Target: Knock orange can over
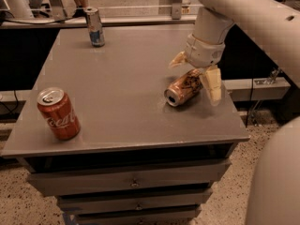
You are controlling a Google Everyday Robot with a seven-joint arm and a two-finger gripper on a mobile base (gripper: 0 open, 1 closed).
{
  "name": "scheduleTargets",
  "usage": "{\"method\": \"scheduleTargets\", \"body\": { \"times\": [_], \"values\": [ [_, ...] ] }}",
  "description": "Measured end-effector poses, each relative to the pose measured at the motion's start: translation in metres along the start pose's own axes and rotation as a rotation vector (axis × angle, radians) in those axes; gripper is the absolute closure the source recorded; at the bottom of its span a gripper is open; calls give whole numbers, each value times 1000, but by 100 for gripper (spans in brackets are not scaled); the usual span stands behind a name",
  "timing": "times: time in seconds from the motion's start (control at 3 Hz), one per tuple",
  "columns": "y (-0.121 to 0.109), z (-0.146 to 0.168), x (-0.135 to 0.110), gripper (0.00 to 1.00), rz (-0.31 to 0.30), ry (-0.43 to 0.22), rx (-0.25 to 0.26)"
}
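The orange can (182,88) lies on its side on the right part of the grey table (126,78), its silver top facing the front left. My gripper (194,76) hangs just above the can's far end, fingers spread wide. One cream finger (212,84) reaches down at the can's right. The other finger (177,59) points left, behind and above the can. The fingers hold nothing.
A red Coca-Cola can (58,113) stands upright near the table's front left corner. A slim silver-and-blue can (94,27) stands upright at the back edge. The table's right edge is close to the lying can. Drawers sit under the tabletop.
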State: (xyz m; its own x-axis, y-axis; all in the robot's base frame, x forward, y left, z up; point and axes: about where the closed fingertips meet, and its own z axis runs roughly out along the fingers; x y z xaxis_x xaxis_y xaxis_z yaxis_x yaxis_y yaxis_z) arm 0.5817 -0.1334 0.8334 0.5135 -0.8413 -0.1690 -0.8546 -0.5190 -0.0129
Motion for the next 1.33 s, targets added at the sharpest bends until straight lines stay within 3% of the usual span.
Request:
{"method": "scheduleTargets", "body": {
  "times": [0.33,0.67,1.0,1.33],
  "values": [
    [-7,-17,41,0,180,-92,85],
    [-9,-47,79,0,351,-193,223],
    [3,-78,105,0,503,-291,346],
    [24,-95,114,0,622,-417,404]
  ]
}}
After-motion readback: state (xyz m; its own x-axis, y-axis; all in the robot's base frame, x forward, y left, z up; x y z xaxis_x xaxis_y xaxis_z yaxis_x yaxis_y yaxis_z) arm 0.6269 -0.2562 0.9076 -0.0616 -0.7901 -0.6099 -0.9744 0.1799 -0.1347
